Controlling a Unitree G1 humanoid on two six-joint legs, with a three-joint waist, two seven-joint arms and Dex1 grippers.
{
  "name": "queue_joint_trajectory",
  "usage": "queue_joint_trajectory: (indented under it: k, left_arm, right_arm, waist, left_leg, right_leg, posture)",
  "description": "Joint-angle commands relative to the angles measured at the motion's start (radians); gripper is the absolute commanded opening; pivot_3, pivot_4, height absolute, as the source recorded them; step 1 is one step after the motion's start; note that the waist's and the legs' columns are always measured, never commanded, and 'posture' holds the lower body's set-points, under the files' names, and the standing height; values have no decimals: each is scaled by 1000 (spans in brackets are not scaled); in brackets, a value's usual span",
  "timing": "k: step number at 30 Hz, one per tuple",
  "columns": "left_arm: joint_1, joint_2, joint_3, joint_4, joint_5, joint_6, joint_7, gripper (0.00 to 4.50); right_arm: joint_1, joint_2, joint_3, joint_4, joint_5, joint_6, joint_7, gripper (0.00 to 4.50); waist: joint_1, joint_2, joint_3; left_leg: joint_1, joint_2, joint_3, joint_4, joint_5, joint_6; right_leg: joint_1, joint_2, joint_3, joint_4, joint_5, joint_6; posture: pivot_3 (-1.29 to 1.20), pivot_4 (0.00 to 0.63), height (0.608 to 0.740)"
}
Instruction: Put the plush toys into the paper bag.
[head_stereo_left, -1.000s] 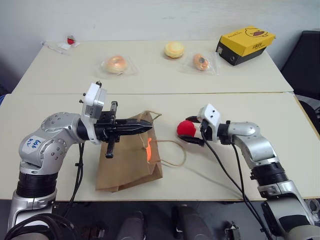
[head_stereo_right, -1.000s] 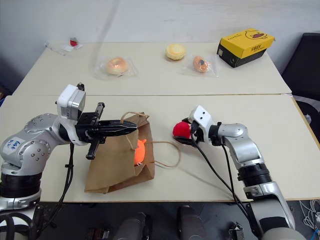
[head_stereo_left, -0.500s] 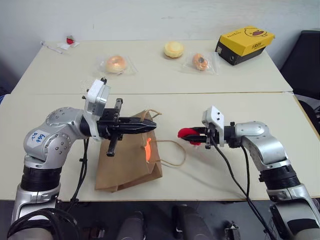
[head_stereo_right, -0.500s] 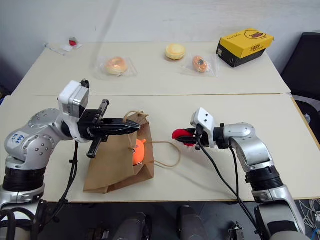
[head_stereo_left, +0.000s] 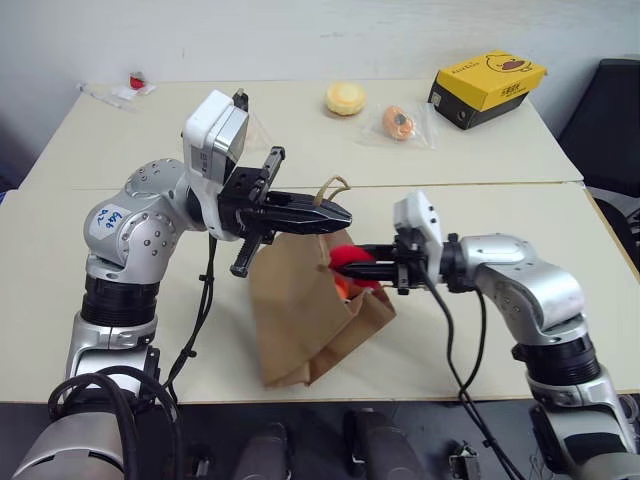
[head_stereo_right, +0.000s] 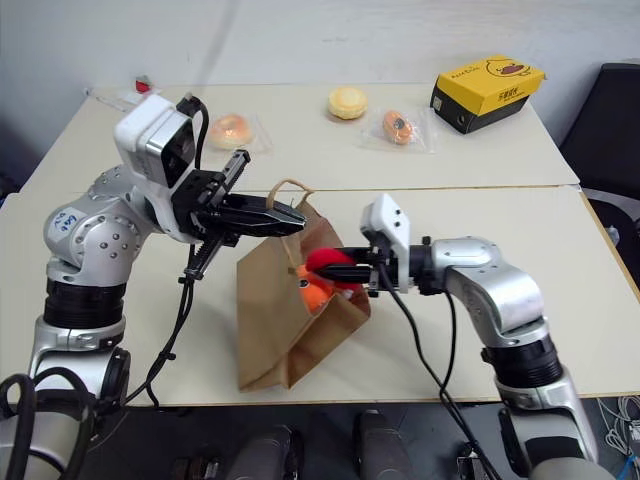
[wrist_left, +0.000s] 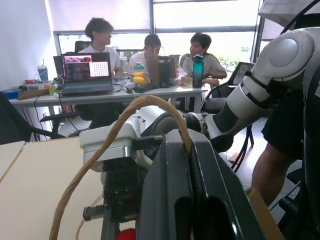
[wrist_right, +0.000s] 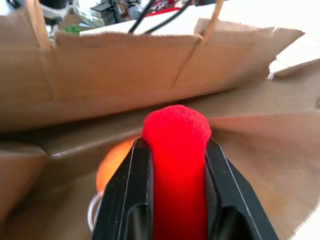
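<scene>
The brown paper bag (head_stereo_left: 300, 320) stands raised and open on the near table. My left gripper (head_stereo_left: 340, 215) is shut on its tan string handle (wrist_left: 125, 120), holding the mouth up. The red plush toy (head_stereo_right: 328, 262) is squeezed between the fingers of my right gripper (wrist_right: 177, 150), which points level toward the left and sits right at the bag's mouth. In the right wrist view the red toy (wrist_right: 176, 130) faces the bag's inside. The orange plush toy (head_stereo_right: 318, 290) lies inside the bag, just below the red one, partly hidden.
On the far table lie three pastries, two of them in clear wrappers (head_stereo_left: 345, 98) (head_stereo_left: 400, 122) (head_stereo_right: 232, 128), a yellow-and-black box (head_stereo_left: 487, 85) at the right, and a small red item (head_stereo_left: 135, 82) at the far left. People sit at a desk in the left wrist view.
My right gripper closed on the red toy and carried it up and left to the bag's mouth. My left gripper lifted the bag's top, so the bag went from lying to standing open.
</scene>
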Motion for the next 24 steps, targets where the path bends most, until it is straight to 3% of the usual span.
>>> queue_joint_trajectory:
  k: [1, 11, 18, 24]
  left_arm:
    - [41, 31, 35, -40, 11, -24, -4, 0]
    - [183, 51, 51, -128, 30, -51, 58, 0]
    - [217, 41, 47, -144, 34, -64, 86, 0]
    - [237, 38, 48, -143, 31, -67, 97, 0]
  right_arm:
    - [-27, 51, 72, -22, -31, -3, -57, 608]
    - [-58, 114, 279, 36, -188, -115, -55, 607]
    - [-39, 254, 300, 279, -293, -313, -135, 607]
    - [-2, 339, 281, 427, -311, -527, -117, 606]
  waist:
    - [0, 0, 0]
    - [1, 0, 0]
    - [-1, 0, 0]
    - [-1, -1, -1]
  left_leg:
    - [0, 0, 0, 0, 0, 0]
    - [-1, -1, -1, 1, 0, 0]
    - [-1, -1, 0, 1, 0, 0]
    - [0, -1, 0, 1, 0, 0]
  right_leg:
    - [0, 0, 0, 0, 0, 0]
    - [0, -1, -1, -1, 0, 0]
    - [0, -1, 0, 0, 0, 0]
    - [1, -1, -1, 0, 0, 0]
  posture:
    - [0, 150, 740]
    - [0, 150, 740]
    - [0, 150, 740]
    - [0, 150, 740]
